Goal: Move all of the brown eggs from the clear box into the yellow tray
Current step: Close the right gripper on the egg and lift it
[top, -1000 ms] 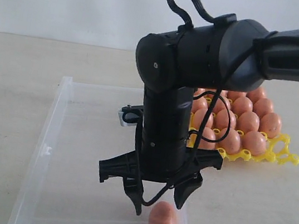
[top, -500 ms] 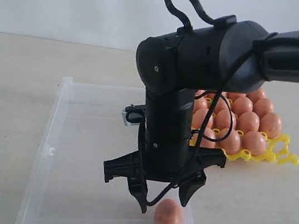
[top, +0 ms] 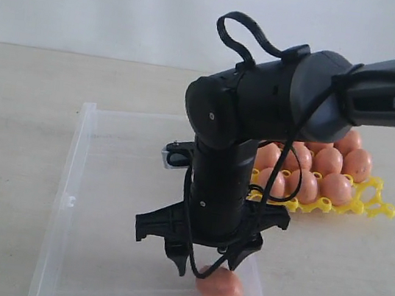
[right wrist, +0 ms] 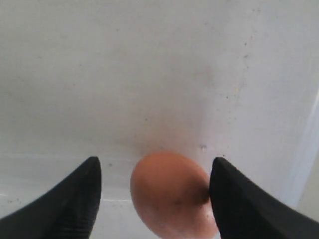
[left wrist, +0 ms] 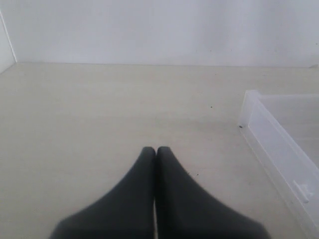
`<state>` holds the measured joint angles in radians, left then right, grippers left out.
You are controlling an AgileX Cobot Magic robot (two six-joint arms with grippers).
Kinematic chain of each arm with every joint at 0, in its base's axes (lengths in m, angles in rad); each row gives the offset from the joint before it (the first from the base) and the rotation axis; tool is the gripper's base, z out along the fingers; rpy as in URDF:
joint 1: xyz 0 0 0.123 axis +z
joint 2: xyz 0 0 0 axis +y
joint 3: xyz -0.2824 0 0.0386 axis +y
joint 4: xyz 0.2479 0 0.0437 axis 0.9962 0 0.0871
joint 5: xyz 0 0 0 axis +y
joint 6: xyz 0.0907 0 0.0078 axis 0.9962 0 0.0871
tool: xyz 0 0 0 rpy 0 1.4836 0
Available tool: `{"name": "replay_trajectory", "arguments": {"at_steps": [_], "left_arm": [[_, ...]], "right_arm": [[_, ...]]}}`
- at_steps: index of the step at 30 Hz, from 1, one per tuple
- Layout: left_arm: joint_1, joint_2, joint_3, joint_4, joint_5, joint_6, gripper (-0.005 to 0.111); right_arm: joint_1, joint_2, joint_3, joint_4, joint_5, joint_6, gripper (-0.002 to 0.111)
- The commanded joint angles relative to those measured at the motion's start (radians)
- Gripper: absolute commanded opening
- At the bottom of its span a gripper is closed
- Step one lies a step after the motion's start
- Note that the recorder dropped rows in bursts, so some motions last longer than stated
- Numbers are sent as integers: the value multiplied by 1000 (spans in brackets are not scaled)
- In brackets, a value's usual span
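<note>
Egg lies in near right corner of box in exterior view, right gripper spread wide astride it; tray sits behind, holding other eggs.
Left wrist view: left gripper clenched, empty, beside box.
Right wrist view: egg touches one jaw; centre first, then close gently.

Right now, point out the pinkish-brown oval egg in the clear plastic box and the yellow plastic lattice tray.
Egg (top: pixel 219 284): exterior view, its visible side.
Yellow tray (top: pixel 357 207): exterior view, empty corner cups.
</note>
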<state>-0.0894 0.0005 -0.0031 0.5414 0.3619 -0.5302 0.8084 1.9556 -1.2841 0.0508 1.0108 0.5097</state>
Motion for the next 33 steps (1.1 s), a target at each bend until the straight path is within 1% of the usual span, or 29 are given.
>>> {"name": "replay_trajectory", "arguments": {"at_steps": [1, 4, 7, 19, 20, 21, 22, 25, 26, 31, 33], "left_arm": [[-2, -1, 3, 4, -3, 0, -4], [-2, -1, 3, 4, -3, 0, -4], [-2, -1, 3, 4, -3, 0, -4], [-2, -1, 3, 4, -3, 0, -4], [-2, -1, 3, 4, -3, 0, -4], [-2, -1, 3, 4, -3, 0, -4], [-2, -1, 3, 4, -3, 0, -4], [-2, -1, 3, 4, -3, 0, -4], [-2, -1, 3, 4, -3, 0, -4], [-2, -1, 3, 4, -3, 0, -4], [-2, -1, 3, 4, -3, 0, -4]], "right_arm": [[-1, 34, 5, -10, -20, -7, 61], [-1, 63, 5, -8, 7, -34, 61], [-1, 77, 5, -8, 33, -103, 61], [-1, 77, 5, -8, 77, -154, 60], [-1, 77, 5, -8, 77, -154, 58], [-1, 77, 5, -10, 77, -154, 53], [-1, 77, 5, -12, 77, -154, 43], [-1, 77, 5, -16, 53, -160, 4], [-1, 77, 5, -28, 33, -166, 1], [-1, 66, 5, -59, -128, -174, 1], [-1, 37, 5, -59, -245, -177, 1]]}}
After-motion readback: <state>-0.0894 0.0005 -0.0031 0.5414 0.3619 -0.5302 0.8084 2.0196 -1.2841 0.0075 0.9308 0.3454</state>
